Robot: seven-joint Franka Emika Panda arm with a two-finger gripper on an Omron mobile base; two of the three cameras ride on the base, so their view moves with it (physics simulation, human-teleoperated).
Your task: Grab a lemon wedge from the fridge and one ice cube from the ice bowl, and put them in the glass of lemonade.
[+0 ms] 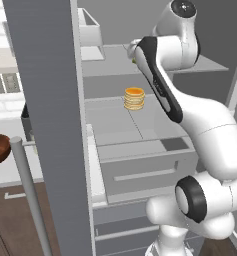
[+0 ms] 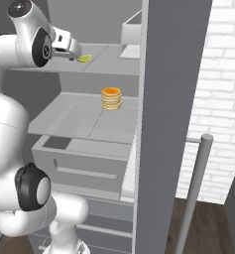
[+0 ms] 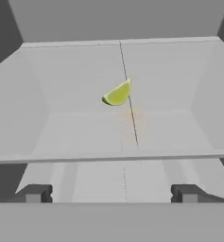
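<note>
Lemon wedge (image 3: 118, 93) lies on the upper shelf (image 3: 61, 123) of the open fridge (image 2: 173, 99), mid-shelf, curved rind down, so probably ready to rock. Gripper (image 3: 111, 194) is just ahead of the shelf's front edge, jaws spread wide, nothing held; wedge is beyond the tips and slightly off centre.

Risks: fingers nudge the wedge back or roll it before closing; tips catch the shelf lip on the way in. A stack of pancakes (image 2: 111, 98) sits on the shelf below, apart from this.

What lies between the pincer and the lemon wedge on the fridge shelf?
Nothing: in the hand view, bare grey shelf runs from the open pincer up to the lemon wedge.
</note>
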